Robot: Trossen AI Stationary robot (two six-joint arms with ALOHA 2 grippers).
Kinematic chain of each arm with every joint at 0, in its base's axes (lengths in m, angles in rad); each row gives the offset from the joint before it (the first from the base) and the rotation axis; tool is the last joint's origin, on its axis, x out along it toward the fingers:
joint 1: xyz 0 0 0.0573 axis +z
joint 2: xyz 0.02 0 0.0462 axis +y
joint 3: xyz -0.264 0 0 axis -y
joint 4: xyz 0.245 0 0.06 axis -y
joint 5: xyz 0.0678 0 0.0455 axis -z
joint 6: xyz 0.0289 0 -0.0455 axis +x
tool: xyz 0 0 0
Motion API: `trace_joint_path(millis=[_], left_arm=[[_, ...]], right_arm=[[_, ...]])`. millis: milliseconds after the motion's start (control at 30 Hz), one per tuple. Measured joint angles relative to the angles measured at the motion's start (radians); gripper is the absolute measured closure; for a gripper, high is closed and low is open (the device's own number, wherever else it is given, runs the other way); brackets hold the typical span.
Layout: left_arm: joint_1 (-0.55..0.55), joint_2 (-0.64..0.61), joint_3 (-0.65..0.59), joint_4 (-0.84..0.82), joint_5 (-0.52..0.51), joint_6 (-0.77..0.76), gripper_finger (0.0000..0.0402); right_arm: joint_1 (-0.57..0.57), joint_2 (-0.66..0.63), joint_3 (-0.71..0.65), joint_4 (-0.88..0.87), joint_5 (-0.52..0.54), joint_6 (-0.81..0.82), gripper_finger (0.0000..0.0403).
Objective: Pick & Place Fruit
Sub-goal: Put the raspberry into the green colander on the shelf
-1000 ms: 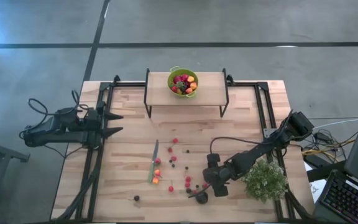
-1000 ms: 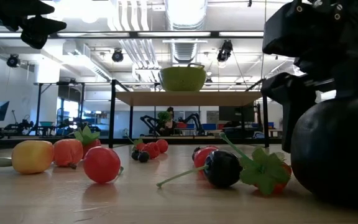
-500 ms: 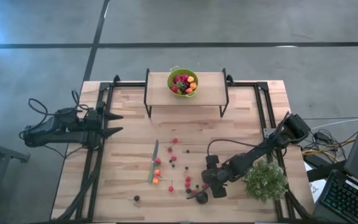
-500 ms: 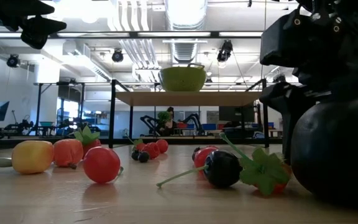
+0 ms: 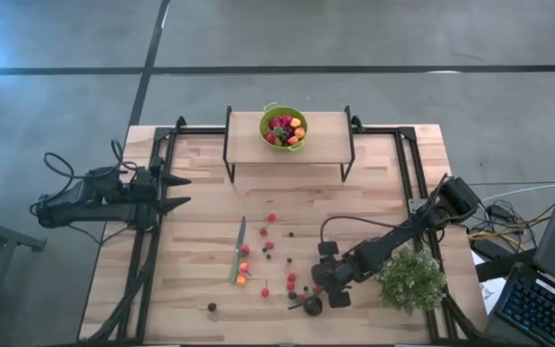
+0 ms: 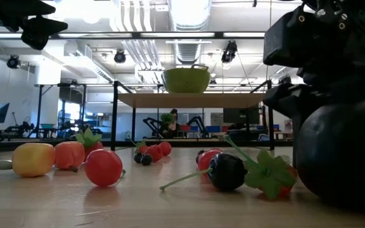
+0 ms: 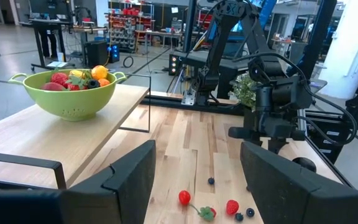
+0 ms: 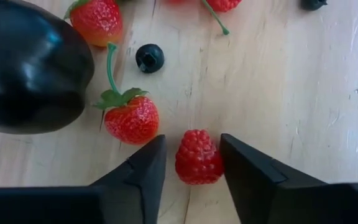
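Note:
Small fruit [image 5: 268, 246] lies scattered on the wooden table, mostly red berries with a few dark and orange ones. More fruit fills a green bowl [image 5: 283, 126] on a raised shelf at the far edge. My right gripper [image 5: 318, 289] points steeply down near the table's near edge. Its fingers stand narrowly apart on either side of a raspberry [image 8: 197, 157] that lies on the wood. Close by are a strawberry [image 8: 131, 118], a blueberry [image 8: 149, 57] and a big dark round fruit [image 8: 30, 74]. My left gripper [image 5: 183, 190] waits open above the table's left edge. My right gripper comes at the raspberry from above, slanting, with one finger on each side of it. One finger [image 8: 241, 162] meets the berry's edge in the wrist view, and a thin strip of wood shows beside the other. Whether either finger touches the berry, I cannot tell.
A slim green-handled knife [image 5: 238, 251] lies left of the scattered fruit. A bushy pale-green plant [image 5: 410, 280] stands just right of my right arm. The shelf [image 5: 326, 130] stands on black legs at the far edge. Bare wood lies between the shelf and the fruit.

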Motion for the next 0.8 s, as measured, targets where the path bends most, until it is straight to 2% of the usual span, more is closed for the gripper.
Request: trace_joint_path(millis=[233,533,800], left_arm=[[0.000,0.000,0.000,0.000,0.000,0.000,0.0161],[0.000,0.000,0.000,0.000,0.000,0.000,0.0161],[0.000,0.000,0.000,0.000,0.000,0.000,0.0161]], right_arm=[[0.000,-0.001,0.000,-0.001,-0.004,0.000,0.0318],[-0.001,-0.004,0.000,-0.002,-0.002,0.000,0.0293],[-0.016,-0.006,0.031,-0.012,-0.003,0.001,0.0319]])
